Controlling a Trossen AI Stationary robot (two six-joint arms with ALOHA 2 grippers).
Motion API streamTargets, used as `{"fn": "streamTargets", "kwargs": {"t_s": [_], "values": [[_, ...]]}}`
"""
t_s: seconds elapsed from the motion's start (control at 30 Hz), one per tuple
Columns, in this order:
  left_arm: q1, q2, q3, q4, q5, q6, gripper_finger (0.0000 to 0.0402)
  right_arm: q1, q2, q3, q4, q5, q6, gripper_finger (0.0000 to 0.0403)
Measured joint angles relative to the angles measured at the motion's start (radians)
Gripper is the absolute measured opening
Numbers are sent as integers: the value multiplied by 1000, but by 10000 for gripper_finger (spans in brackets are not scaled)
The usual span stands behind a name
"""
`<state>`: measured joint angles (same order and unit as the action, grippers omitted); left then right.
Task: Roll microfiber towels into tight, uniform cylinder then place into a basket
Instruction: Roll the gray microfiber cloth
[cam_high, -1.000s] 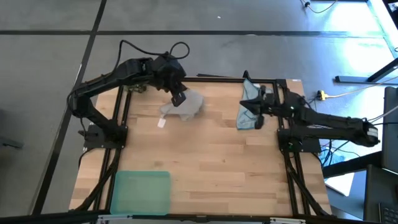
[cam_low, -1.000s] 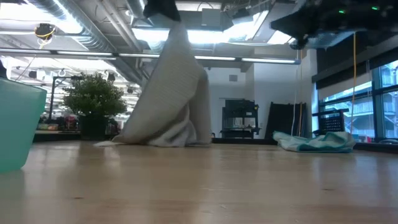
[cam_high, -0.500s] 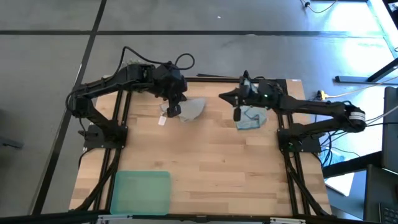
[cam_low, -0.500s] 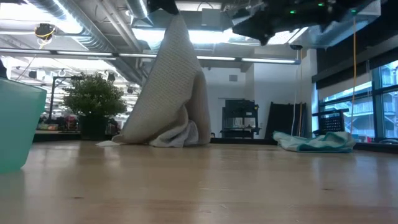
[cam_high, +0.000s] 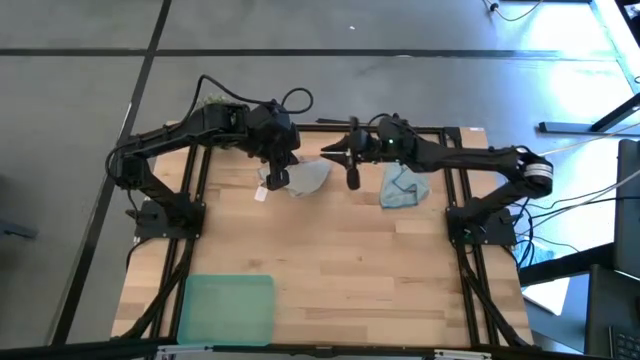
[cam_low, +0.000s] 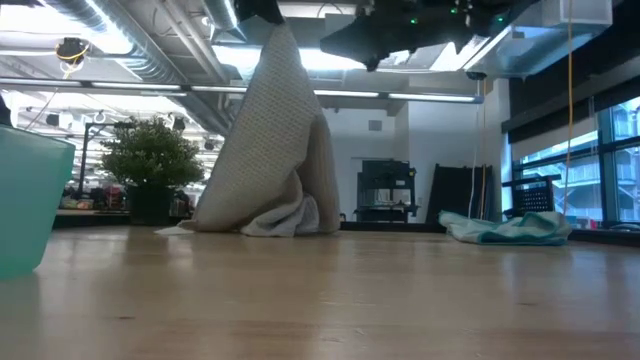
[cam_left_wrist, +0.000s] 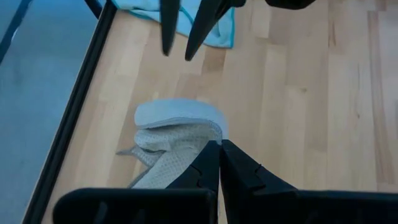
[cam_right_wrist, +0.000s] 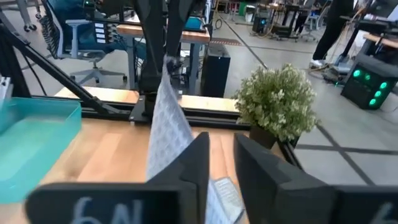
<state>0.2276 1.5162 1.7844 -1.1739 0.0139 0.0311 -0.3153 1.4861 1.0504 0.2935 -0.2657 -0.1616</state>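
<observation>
Counter (cam_high: 330, 270): wooden, basket (cam_high: 227, 309) at near corner.
Left tool (cam_high: 277, 178): clenched on grey towel (cam_high: 308, 175) — hoisted.
Right tool (cam_high: 352, 180): parted, empty — take a free corner, spread flat.

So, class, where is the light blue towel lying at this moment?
In the high view the light blue towel lies crumpled at the table's far right, just right of the right hand.

Two towels — one grey (cam_high: 305, 176), one blue (cam_high: 404, 186); one basket (cam_high: 226, 308); two arms.
</observation>
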Motion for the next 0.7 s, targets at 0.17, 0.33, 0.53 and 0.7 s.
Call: {"fn": "streamTargets", "kwargs": {"t_s": [0.17, 0.33, 0.53, 0.7], "values": [[0, 0, 0, 0, 0, 5, 0, 0, 30, 25, 3, -80, -31, 125], [0, 0, 0, 5, 5, 59, 0, -7, 87, 38, 23, -188, -60, 137], [-4, 0, 0, 6, 25, 100, 0, -26, 161, 112, 46, -276, -100, 115], [-15, 2, 0, 7, 45, 110, 0, -28, 219, 201, 30, -357, -109, 99]]}}
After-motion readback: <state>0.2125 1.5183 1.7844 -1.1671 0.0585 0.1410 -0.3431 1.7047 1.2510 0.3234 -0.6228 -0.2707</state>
